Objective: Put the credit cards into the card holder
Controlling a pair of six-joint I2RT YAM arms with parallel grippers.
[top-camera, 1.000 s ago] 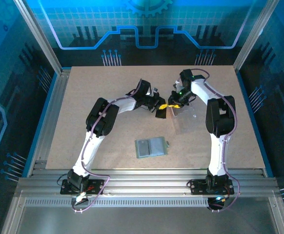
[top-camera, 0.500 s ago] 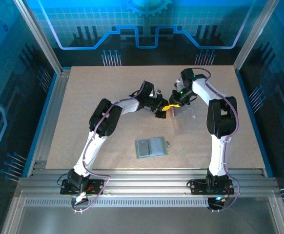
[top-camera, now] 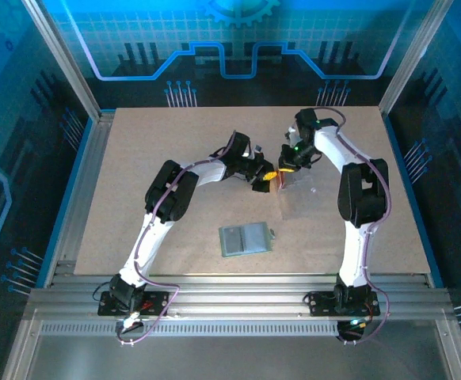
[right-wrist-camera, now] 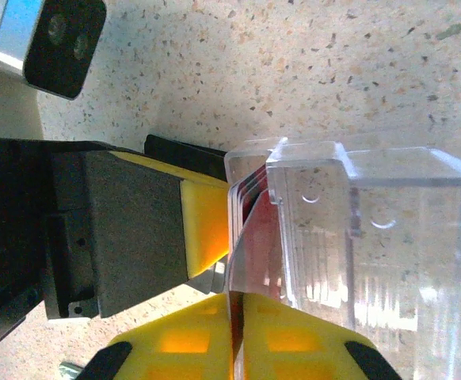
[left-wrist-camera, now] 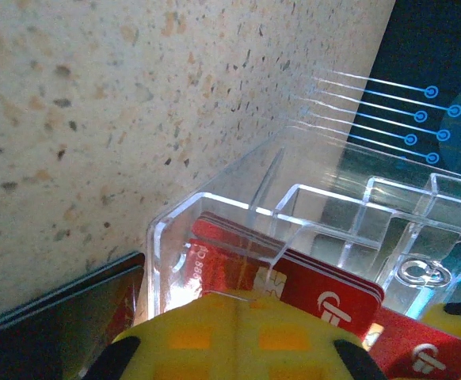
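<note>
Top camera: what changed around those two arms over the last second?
The left gripper slid right, toward the right gripper, meeting it at the clear case. The right gripper's jaws closed on a red card. The green card holder stayed put, and the left gripper stayed shut.

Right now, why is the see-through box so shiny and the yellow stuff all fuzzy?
Left wrist view: light glints off the clear box edges; the yellow left tool sits too close, so it blurs. Right wrist view: white glare streaks the box; the right tool, pinching a red card, is fuzzy. Top external view: the blue backdrop glows.
</note>
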